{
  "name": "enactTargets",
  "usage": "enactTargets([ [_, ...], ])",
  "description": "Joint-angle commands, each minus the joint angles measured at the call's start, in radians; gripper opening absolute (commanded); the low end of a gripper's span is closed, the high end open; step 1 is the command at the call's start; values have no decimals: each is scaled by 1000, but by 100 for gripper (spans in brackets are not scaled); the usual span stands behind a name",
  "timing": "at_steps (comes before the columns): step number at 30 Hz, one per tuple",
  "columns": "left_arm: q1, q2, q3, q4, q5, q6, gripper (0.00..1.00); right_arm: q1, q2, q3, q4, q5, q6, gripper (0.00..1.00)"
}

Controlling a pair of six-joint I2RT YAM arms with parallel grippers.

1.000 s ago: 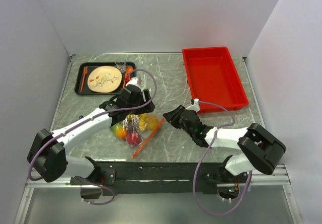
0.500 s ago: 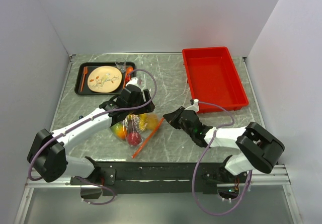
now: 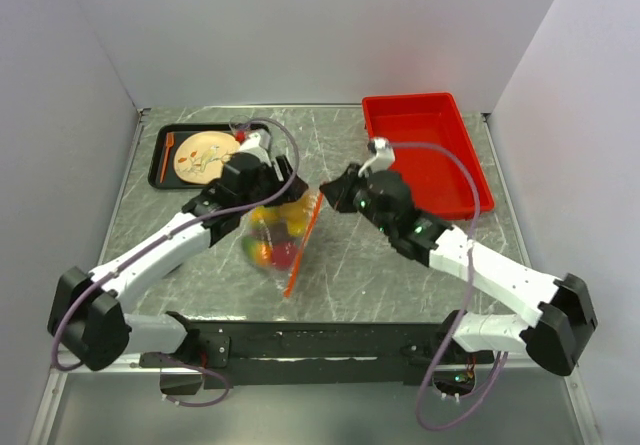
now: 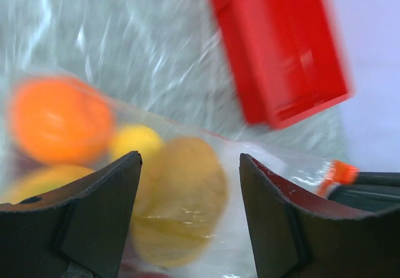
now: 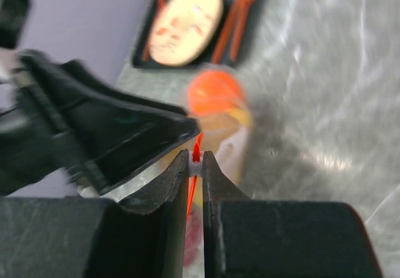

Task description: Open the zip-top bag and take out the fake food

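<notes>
Top external view: one grey marbled table (image 3: 340, 265) carries two arms, one red bin (image 3: 425, 160), one black tray (image 3: 157, 170) with one beige plate (image 3: 200, 155), and one zip-top bag (image 3: 262, 257).

One left arm (image 3: 160, 250) stretches from its near-left base diagonally up and right, its wrist at the tray's right end. One right arm (image 3: 490, 270) stretches from the near-right base diagonally up and left, ending beside the bin's near-left corner.

The bag sits between the two grippers, mid-table, left of centre. Its orange-red zipper strip (image 3: 303, 250) is the long axis: a steep diagonal from the right gripper (image 5: 195, 156) toward the near edge, leaning left.

The fake food (image 4: 178, 197) is inside: at least four pieces, orange, yellow, red and green; the full count is unclear.

The left gripper (image 4: 187, 159) has its fingers spread wide either side of the bag's bulge; whether they press it, I cannot tell. The right gripper's fingers are pinched on the strip's upper end.
</notes>
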Motion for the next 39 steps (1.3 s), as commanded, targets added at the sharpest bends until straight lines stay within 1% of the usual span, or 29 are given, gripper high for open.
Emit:
enactTargets([
  [1, 98, -109, 61, 233, 156, 68, 70, -10, -24, 196, -215, -77, -248, 0],
  [3, 148, -139, 67, 272, 184, 88, 70, -12, -9, 278, -285, -102, -288, 0],
  [4, 162, -161, 66, 289, 230, 101, 70, -12, -3, 302, -304, -114, -302, 0],
  [6, 213, -182, 56, 323, 284, 137, 66, -12, 9, 363, -360, -154, -336, 0],
  [7, 233, -199, 40, 371, 330, 154, 65, -12, 13, 386, -384, -163, -347, 0],
  [8, 254, -207, 26, 408, 455, 177, 66, -10, 23, 432, -408, -171, -354, 0],
  [9, 300, -212, 17, 442, 517, 183, 65, -12, 28, 453, -454, -176, -368, 0],
  [10, 325, -201, 4, 512, 605, 187, 65, -12, 31, 472, -471, -176, -374, 0],
  [11, 349, -187, -3, 565, 769, 168, 66, -10, 33, 505, -488, -208, -380, 0],
  [12, 393, -170, -8, 621, 865, 140, 67, -10, 34, 521, -517, -241, -390, 0],
  [13, 411, -123, -16, 778, 943, 59, 66, -9, 39, 533, -529, -260, -393, 0],
  [14, 421, -100, -17, 850, 1014, 21, 66, -9, 39, 559, -545, -278, -397, 0],
  [15, 428, -78, -20, 919, 1116, -9, 67, -9, 40, 572, -569, -289, -400, 0],
  [17, 426, -34, -14, 1034, 1193, -49, 66, -9, 51, 610, -601, -317, -407, 0],
  [18, 425, -26, -17, 1066, 1238, -59, 67, -9, 52, 619, -627, -329, -411, 0],
  [20, 420, -14, -23, 1105, 1274, -63, 68, -4, 59, 647, -649, -369, -416, 0],
  [21, 405, -11, -20, 1099, 1289, -58, 69, -3, 62, 653, -663, -384, -417, 0],
  [23, 380, -12, -11, 1055, 1318, 6, 69, 11, 74, 679, -677, -413, -422, 0],
  [24, 348, -15, -10, 982, 1324, 40, 69, 17, 79, 687, -686, -413, -422, 0],
  [25, 334, -23, -5, 940, 1323, 115, 70, 19, 91, 694, -694, -413, -422, 0],
  [27, 290, -28, -2, 846, 1326, 175, 69, 22, 100, 713, -706, -417, -423, 0],
  [31, 250, -26, -7, 782, 1335, 246, 69, 28, 120, 728, -717, -413, -430, 0],
  [33, 228, -28, -17, 795, 1338, 244, 69, 31, 129, 737, -720, -413, -427, 0],
  [35, 205, -24, -23, 800, 1346, 247, 67, 34, 137, 740, -718, -418, -426, 0],
  [36, 185, -23, -20, 773, 1343, 264, 65, 37, 138, 744, -718, -410, -425, 0],
  [37, 178, -21, -5, 724, 1337, 339, 61, 39, 141, 745, -720, -407, -423, 0],
  [38, 170, -21, 1, 627, 1326, 374, 60, 39, 140, 747, -720, -404, -425, 0],
  [39, 156, -18, 3, 605, 1312, 397, 60, 37, 140, 750, -721, -404, -425, 0],
])
